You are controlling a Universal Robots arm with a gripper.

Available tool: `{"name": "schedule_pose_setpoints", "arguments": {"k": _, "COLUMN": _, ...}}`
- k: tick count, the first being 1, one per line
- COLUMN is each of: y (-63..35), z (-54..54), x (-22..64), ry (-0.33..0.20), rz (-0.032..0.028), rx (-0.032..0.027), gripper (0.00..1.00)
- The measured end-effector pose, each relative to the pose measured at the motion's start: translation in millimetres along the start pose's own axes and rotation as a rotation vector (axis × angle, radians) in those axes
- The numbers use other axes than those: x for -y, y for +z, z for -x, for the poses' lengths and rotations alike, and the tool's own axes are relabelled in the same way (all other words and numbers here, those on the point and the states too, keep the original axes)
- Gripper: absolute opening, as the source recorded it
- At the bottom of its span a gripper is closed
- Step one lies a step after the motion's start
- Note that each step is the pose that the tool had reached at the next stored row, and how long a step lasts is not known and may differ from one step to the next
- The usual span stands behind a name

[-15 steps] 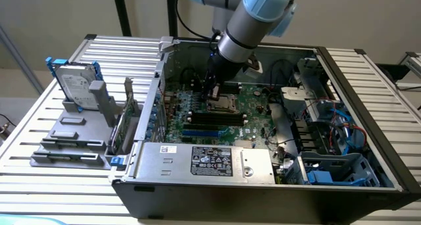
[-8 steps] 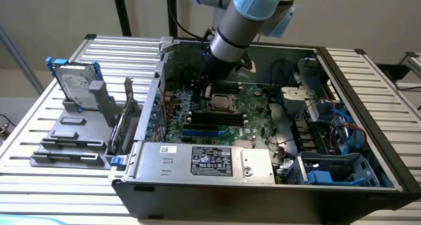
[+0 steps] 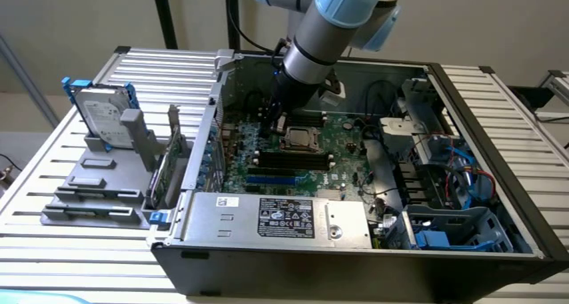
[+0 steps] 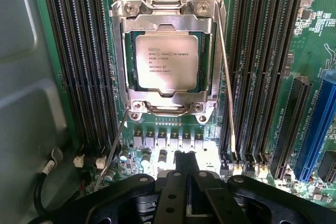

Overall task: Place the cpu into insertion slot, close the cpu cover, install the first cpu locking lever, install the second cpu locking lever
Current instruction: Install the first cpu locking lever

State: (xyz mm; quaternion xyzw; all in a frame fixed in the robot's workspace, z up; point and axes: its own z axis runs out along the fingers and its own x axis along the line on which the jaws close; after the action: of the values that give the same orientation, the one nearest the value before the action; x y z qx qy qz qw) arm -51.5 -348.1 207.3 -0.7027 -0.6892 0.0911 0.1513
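The cpu point(image 4: 167, 59), a silvery square chip with printed text, lies flat in the insertion slot point(image 4: 202, 113) on the green board. The cpu cover point(image 4: 165, 22), a silvery frame, lies down around it. One thin wire lever point(image 4: 227, 77) runs along one side of the socket, its end over the memory slots. A second wire lever point(image 4: 113, 150) slants away from the opposite corner. My gripper point(image 4: 185, 169) hovers just off the socket's edge, its black fingers shut with nothing seen between them. In the exterior view the gripper point(image 3: 277, 125) hangs inside the case beside the cpu point(image 3: 302, 138).
Long black memory slots point(image 4: 84, 61) flank the socket on both sides, with a blue slot point(image 4: 315, 129) further out. A grey power supply point(image 3: 276, 217) sits at the case's front, cables and blue drive bays point(image 3: 454, 231) on the exterior view's right. A hard drive point(image 3: 102, 117) stands outside on the left.
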Motion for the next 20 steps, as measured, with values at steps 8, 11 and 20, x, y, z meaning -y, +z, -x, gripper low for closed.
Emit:
{"name": "schedule_pose_setpoints", "arguments": {"k": 8, "y": -0.8, "z": 1.3, "x": 3.1, "ry": 0.005, "rz": 0.0001, "rx": -0.0024, "gripper": 0.11}}
{"name": "schedule_pose_setpoints", "arguments": {"k": 11, "y": -3.6, "z": 2.6, "x": 5.2, "ry": 0.009, "rz": -0.0016, "rx": -0.0074, "gripper": 0.11}}
{"name": "schedule_pose_setpoints", "arguments": {"k": 20, "y": -12.1, "z": 5.3, "x": 9.9, "ry": 0.020, "rz": -0.0083, "rx": -0.0332, "gripper": 0.11}}
